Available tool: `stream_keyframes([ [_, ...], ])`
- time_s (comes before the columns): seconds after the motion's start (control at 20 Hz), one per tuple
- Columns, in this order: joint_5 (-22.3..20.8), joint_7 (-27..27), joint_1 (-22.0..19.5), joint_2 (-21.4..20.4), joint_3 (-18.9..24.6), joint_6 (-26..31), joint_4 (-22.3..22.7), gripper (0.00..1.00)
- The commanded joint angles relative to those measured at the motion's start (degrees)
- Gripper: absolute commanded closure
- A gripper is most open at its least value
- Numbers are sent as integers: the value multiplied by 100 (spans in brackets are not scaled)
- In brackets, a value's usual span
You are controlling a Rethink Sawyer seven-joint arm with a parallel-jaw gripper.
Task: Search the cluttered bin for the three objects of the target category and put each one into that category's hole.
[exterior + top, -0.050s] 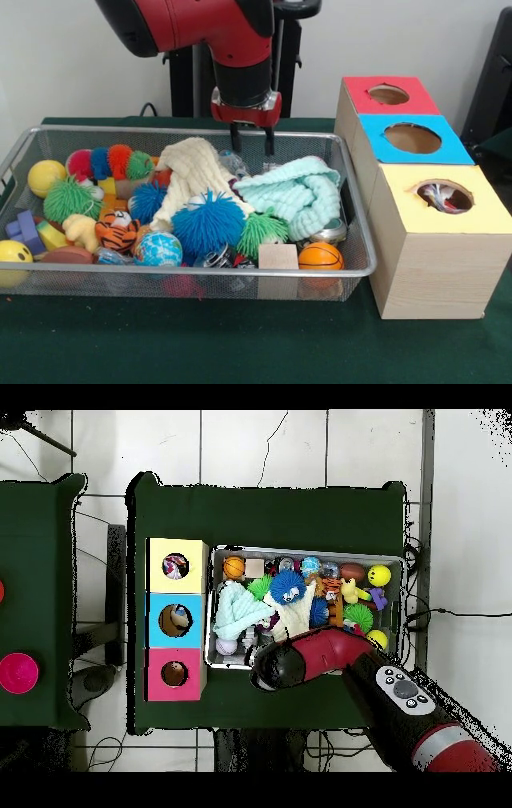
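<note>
Upper centre of the front view, I see the gripper (250,149) spread apart, empty, hanging above the far side of the wire bin (364,264).

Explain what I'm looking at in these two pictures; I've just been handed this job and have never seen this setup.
A red and black robot arm ends in a claw, open and empty, hanging above the far side of a wire basket. One picture looks across the table; the other looks straight down. The basket holds toys: a blue spiky ball, a mini basketball, a globe ball, a wooden block, and two knitted cloths. Beside it stand three boxes with holes: red, blue, yellow.
</note>
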Motion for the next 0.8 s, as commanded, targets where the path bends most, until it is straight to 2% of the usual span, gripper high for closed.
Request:
stream_keyframes([
  [0.05, -102, -1624, -158, 50, 366, 627, -732, 0],
  [0.55, -160, -1755, -173, 271, 398, 844, -1122, 0],
  [0.8, -20, -1816, -176, 217, 481, 1139, -1296, 0],
])
